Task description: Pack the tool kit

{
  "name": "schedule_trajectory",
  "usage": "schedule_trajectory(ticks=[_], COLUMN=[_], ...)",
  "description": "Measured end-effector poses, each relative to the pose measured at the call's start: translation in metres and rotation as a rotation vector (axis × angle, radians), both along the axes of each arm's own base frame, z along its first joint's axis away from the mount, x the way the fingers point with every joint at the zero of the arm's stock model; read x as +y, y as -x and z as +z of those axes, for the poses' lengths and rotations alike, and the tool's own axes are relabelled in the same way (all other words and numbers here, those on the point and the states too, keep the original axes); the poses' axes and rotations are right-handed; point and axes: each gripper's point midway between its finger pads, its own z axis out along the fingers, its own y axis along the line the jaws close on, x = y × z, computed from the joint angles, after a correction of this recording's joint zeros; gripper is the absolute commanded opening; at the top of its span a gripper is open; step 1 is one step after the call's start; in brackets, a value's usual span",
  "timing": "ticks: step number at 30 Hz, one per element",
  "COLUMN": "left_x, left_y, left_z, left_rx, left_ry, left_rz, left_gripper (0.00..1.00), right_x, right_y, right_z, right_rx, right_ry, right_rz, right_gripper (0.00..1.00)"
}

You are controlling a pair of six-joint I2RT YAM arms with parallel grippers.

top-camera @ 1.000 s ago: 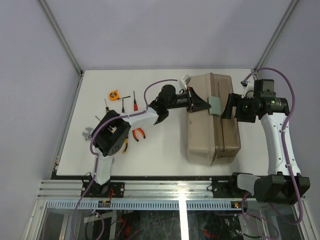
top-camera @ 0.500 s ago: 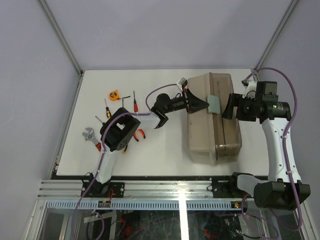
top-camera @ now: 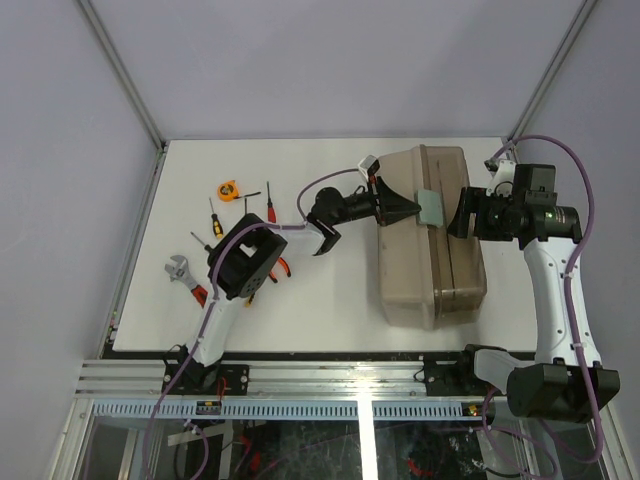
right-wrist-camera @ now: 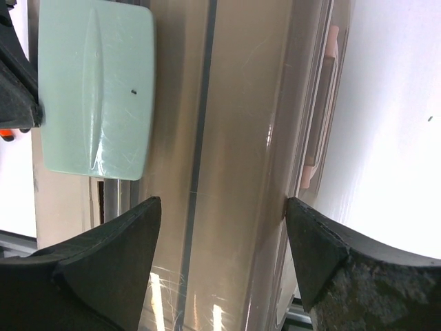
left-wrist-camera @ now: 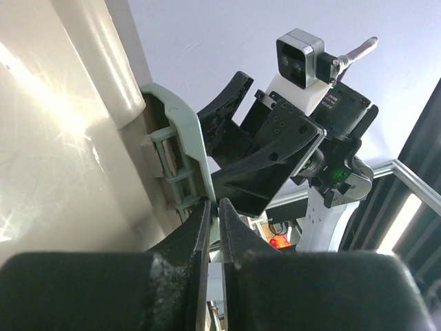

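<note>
Beige toolbox (top-camera: 430,240) stood shut, right of centre on bench (top-camera: 320,300). Right end effector (right-wrist-camera: 220,227) spread wide astride it, likely bracing. Left end effector (left-wrist-camera: 213,207) pinched nearly closed at green latch (left-wrist-camera: 172,152), probably to unlatch.

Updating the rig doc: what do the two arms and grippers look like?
The left arm and right arm both have white links, black joint housings and a purple cable looped alongside. The left gripper and right gripper are black with wedge-shaped fingers. The right wrist carries a grey-and-white camera and green indicator lights.
</note>
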Motion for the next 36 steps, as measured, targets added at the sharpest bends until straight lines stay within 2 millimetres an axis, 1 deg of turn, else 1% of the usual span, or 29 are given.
schedule_trajectory(ticks=[2, 3, 6, 7, 8, 12, 17, 21, 27, 29, 30, 34, 35, 36], left_x=[-0.001, -0.002, -0.006, -0.009, -0.012, -0.02, -0.021, -0.022, -0.016, -0.013, -0.013, -0.009, -0.008, -0.007], left_y=[0.0, -0.001, -0.002, -0.002, -0.001, 0.004, 0.009, 0.014, 0.014, 0.016, 0.016, 0.02, 0.021, 0.021], left_z=[0.0, 0.0, -0.001, -0.002, -0.002, 0.004, -0.001, -0.004, -0.008, -0.022, -0.022, -0.021, -0.022, -0.023], left_rx=[-0.002, -0.004, -0.015, -0.028, -0.041, -0.108, -0.174, -0.225, -0.298, -0.29, -0.299, -0.327, -0.329, -0.33], left_ry=[0.004, 0.005, -0.012, -0.025, -0.038, -0.107, -0.223, -0.307, -0.421, -0.481, -0.483, -0.507, -0.508, -0.511], left_rz=[-0.002, -0.003, -0.006, -0.006, -0.004, 0.017, 0.039, 0.077, 0.127, 0.127, 0.129, 0.132, 0.132, 0.132], left_gripper=[0.05, 0.1, 0.32, 0.37, 0.41, 0.46, 0.51, 0.53, 0.56, 0.56, 0.57, 0.61, 0.63, 0.66], right_x=[-0.001, -0.001, -0.005, -0.008, -0.01, -0.015, -0.014, -0.013, -0.007, -0.003, -0.003, 0.001, 0.001, 0.002], right_y=[-0.002, -0.003, -0.005, -0.005, -0.005, -0.005, -0.007, -0.009, -0.01, -0.01, -0.01, -0.01, -0.011, -0.01], right_z=[-0.001, -0.002, -0.005, -0.006, -0.007, -0.009, -0.007, -0.005, 0.001, 0.005, 0.006, 0.009, 0.01, 0.01], right_rx=[-0.01, -0.012, -0.028, -0.032, -0.034, -0.035, -0.04, -0.04, -0.031, -0.031, -0.027, -0.018, -0.017, -0.017], right_ry=[0.005, 0.008, 0.03, 0.045, 0.056, 0.078, 0.071, 0.062, 0.028, 0.005, 0.003, -0.026, -0.03, -0.035], right_rz=[0.002, 0.002, -0.006, -0.01, -0.015, -0.026, -0.026, -0.03, -0.023, -0.019, -0.021, -0.027, -0.027, -0.026], right_gripper=[0.78, 0.78, 0.78, 0.78, 0.78, 0.78, 0.78, 0.78, 0.78, 0.78, 0.78, 0.78, 0.78, 0.78])
